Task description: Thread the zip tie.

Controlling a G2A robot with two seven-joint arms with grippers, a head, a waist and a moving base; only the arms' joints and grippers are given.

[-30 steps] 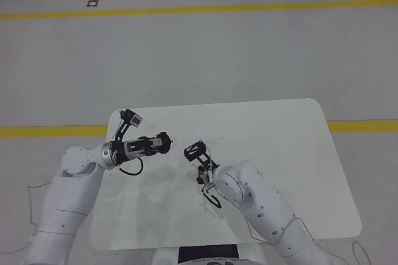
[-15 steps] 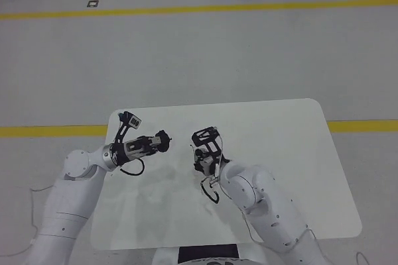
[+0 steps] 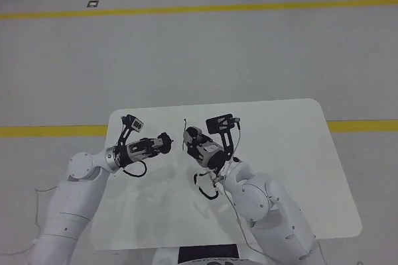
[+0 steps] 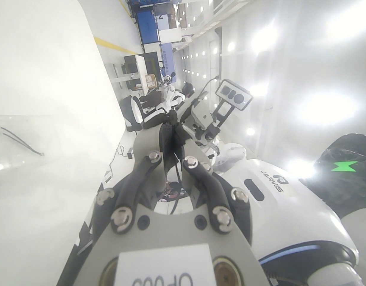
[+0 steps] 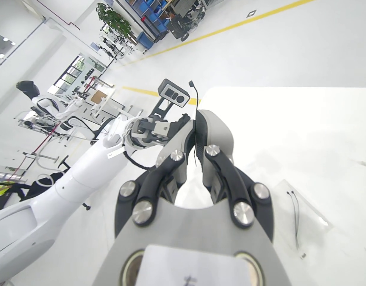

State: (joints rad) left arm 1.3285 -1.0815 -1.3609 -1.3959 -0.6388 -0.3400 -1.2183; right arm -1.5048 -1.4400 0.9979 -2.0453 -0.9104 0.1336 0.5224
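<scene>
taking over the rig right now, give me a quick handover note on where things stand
The right gripper is shut on the zip tie, with the strap pinched between its pads and the head end sticking out past the fingertips, above the table.
The left gripper is shut, close to the right one but apart from it. I can't tell if it holds anything.
The spare ties lie in a clear bag on the table.
Done: the tie is picked up.
Left: no loop shows, so the tail is not yet through the head.
</scene>
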